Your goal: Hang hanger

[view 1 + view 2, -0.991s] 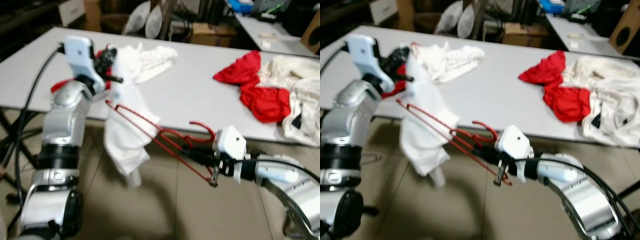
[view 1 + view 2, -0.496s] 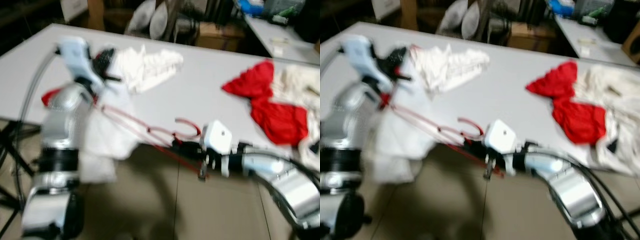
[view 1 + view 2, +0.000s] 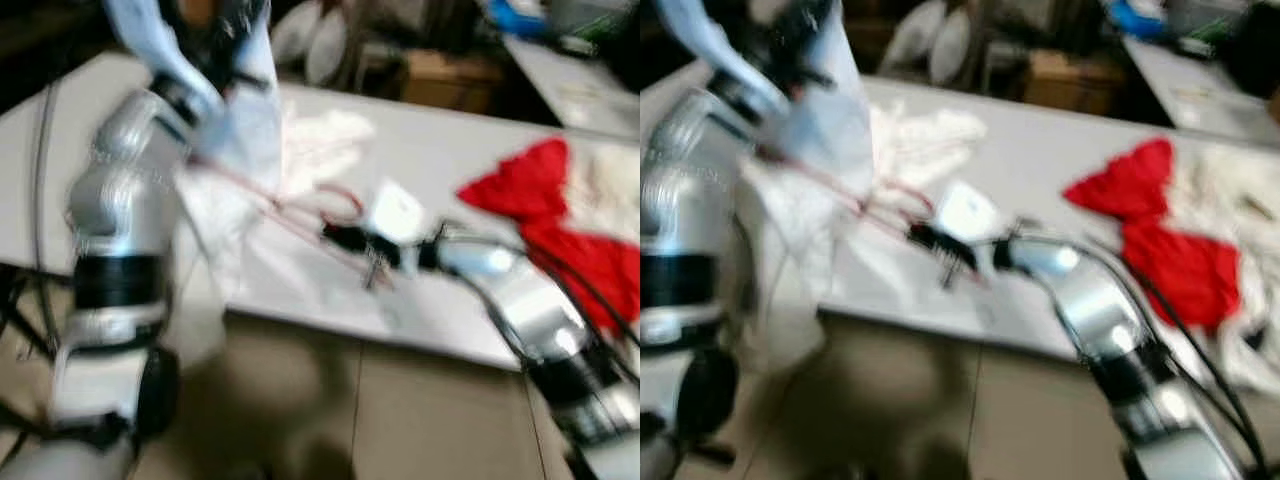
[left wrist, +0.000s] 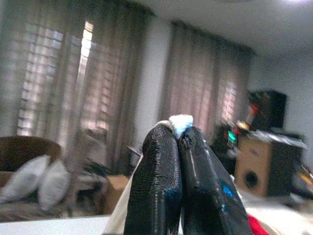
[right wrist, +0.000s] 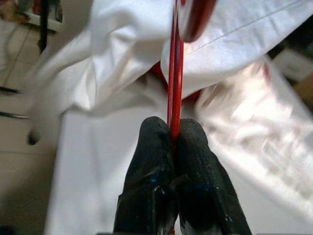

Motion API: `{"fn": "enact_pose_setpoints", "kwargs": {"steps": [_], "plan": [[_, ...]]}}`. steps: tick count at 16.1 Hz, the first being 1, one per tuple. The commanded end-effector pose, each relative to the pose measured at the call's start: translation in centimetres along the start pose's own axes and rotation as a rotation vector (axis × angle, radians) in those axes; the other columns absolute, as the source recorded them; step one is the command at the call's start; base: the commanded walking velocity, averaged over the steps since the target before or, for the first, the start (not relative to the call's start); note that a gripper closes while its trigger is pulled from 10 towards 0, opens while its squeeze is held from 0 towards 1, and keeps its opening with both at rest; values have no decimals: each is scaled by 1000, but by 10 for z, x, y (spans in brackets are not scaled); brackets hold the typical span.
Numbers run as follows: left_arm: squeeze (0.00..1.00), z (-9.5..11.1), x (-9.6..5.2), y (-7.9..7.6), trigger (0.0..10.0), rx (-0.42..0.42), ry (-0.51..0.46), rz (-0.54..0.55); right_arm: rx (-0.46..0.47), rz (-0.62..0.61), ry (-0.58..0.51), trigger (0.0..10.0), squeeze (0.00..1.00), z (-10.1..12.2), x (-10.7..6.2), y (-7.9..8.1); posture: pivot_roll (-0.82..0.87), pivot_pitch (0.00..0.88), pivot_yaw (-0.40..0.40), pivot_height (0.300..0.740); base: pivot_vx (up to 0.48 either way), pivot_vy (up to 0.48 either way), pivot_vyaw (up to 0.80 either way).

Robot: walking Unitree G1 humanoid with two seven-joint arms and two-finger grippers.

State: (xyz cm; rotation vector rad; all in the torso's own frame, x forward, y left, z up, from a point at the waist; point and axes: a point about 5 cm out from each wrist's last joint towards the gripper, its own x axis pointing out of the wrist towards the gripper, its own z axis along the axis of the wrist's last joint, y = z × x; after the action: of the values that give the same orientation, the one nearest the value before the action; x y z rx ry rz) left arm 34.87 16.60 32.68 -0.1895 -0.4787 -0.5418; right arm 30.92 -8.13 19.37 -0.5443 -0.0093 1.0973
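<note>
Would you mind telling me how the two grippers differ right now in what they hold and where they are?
The left gripper is pinched on a white garment and raised high; the right gripper is clamped on the red hanger and reaches low over the grey table. The left one lifts cloth that hangs down, the right one steadies thin wire. Both are shut.

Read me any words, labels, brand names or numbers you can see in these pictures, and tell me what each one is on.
No readable text anywhere.
Cardboard box behind the table: any print is blurred away.
Red hanger and white garment: no tag or label visible.
Left gripper and right gripper: plain black fingers, unmarked.
</note>
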Motion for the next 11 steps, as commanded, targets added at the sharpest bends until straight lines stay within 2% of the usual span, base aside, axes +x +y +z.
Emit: {"fn": "enact_pose_setpoints", "kwargs": {"steps": [1, 3, 4, 5, 8, 10, 11], "plan": [[0, 26, 10, -17, 10000, -24, -88, -101, -42, -235, 25, 10000, 0, 0, 0, -44, 49, 0, -67, 740, 398, 0, 0], [0, 46, 10, -18, 10000, -36, -154, -120, -107, -497, -28, 10000, 0, 21, -3, -85, 59, 0, -78, 740, 396, 0, 0], [0, 65, 8, -15, 10000, -63, -217, -108, -109, -683, -112, 10000, 0, 41, -16, -113, 63, 0, -84, 740, 394, 0, 0], [0, 77, 4, -12, 10000, -66, -258, -105, -147, -791, -158, 10000, 0, 54, -28, -127, 65, 0, -87, 740, 390, 0, 0], [0, 90, -3, -4, 10000, -64, -287, -95, -194, -913, -271, 10000, 0, 68, -44, -143, 65, 0, -85, 740, 390, 0, 0], [0, 89, -7, 1, 10000, -52, -266, -65, -164, -815, -294, 10000, 0, 63, -34, -137, 58, 0, -77, 740, 386, 0, 0], [0, 63, -16, 20, 10000, -4, -145, 60, -163, -450, -200, 10000, 0, 29, -7, -98, 50, 0, -66, 740, 379, 0, 0]]}}
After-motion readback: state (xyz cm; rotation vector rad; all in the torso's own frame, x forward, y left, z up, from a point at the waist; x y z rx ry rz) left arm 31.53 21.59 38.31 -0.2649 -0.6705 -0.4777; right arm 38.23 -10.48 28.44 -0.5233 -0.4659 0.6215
